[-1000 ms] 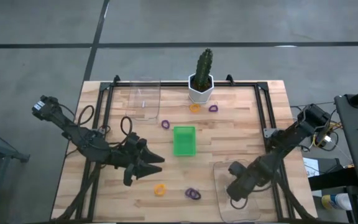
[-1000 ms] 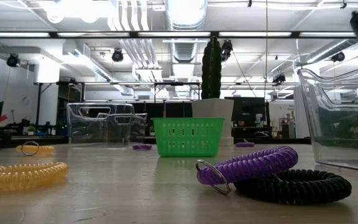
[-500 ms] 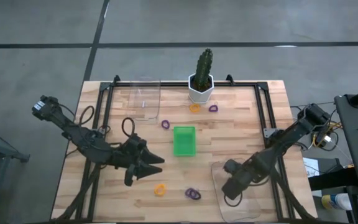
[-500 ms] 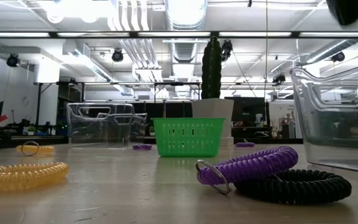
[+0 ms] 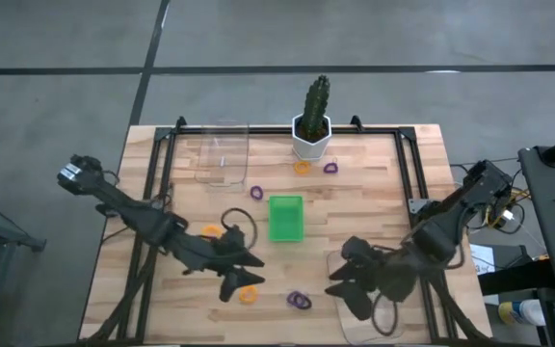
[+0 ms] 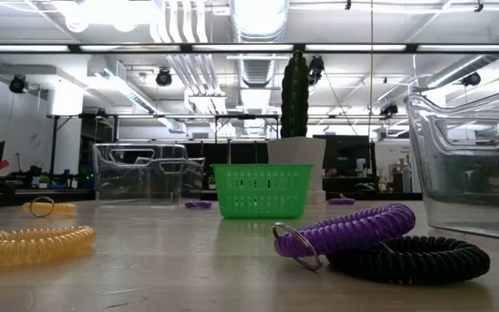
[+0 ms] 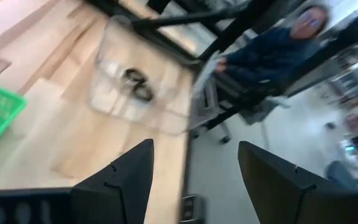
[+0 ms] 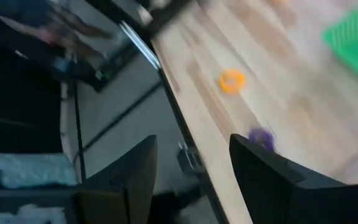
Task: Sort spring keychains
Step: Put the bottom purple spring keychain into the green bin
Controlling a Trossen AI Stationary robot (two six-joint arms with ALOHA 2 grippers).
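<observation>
Spring keychains lie scattered on the wooden table: an orange one (image 5: 249, 294), a purple and a black one together (image 5: 299, 301), a second orange (image 5: 208, 231), and orange (image 5: 302, 167) and purple (image 5: 330, 167) ones by the cactus pot. A black one (image 7: 135, 84) lies inside the near right clear tray (image 5: 385, 326). My left gripper (image 5: 246, 273) hovers open just beyond the orange keychain, holding nothing. My right gripper (image 5: 343, 287) stands open over that tray's left edge, fingers toward the table's left. The green tray (image 5: 285, 217) sits mid-table.
A second clear tray (image 5: 224, 154) stands at the far left, next to a white pot with a cactus (image 5: 312, 125). Another purple keychain (image 5: 256, 193) lies left of the green tray. Black frame rails run along both table sides. A person (image 7: 291, 37) sits beyond the table's right edge.
My left gripper has swung toward the table's right and near edges, ending above the near orange keychain; an orange keychain behind it now shows. My right gripper has gone from over the clear tray's middle toward the table's left, to the tray's left edge, tipping flatter.
</observation>
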